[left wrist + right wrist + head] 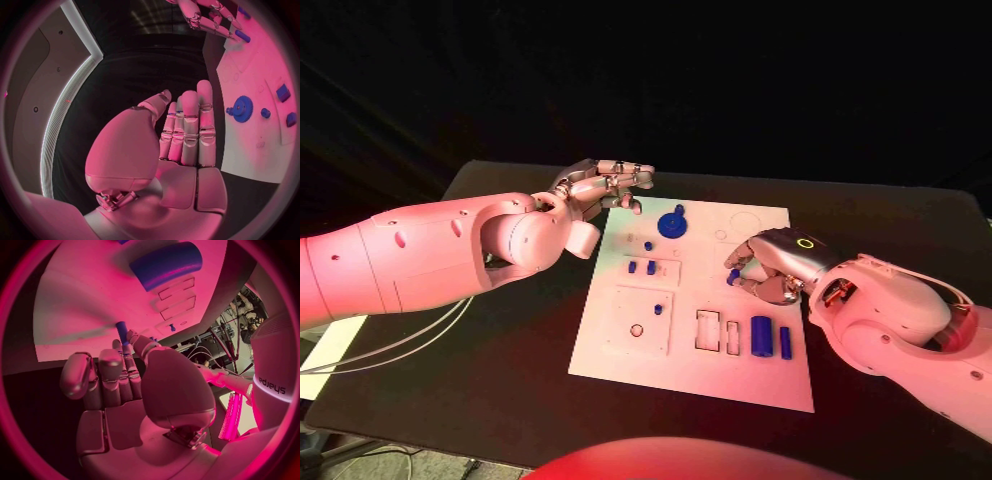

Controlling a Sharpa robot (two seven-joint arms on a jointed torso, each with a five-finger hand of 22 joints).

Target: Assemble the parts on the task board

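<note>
We see the small blue peg [121, 331] pinched in our right hand [769, 268] over the white task board [678, 375] on the black counter [502, 390]. At ten o'clock from it, our left hand [600, 187] hovers empty, fingers straight.

A black table [488, 340] has white cables [387, 350] hanging off one edge.

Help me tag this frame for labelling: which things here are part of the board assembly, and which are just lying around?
Part of the job:
task board
blue gear
small blue pegs
large blue cylinder
small blue peg, pinched by the right hand
left hand, holding nothing

Lying about:
white cables off the table's left edge
black table
</note>
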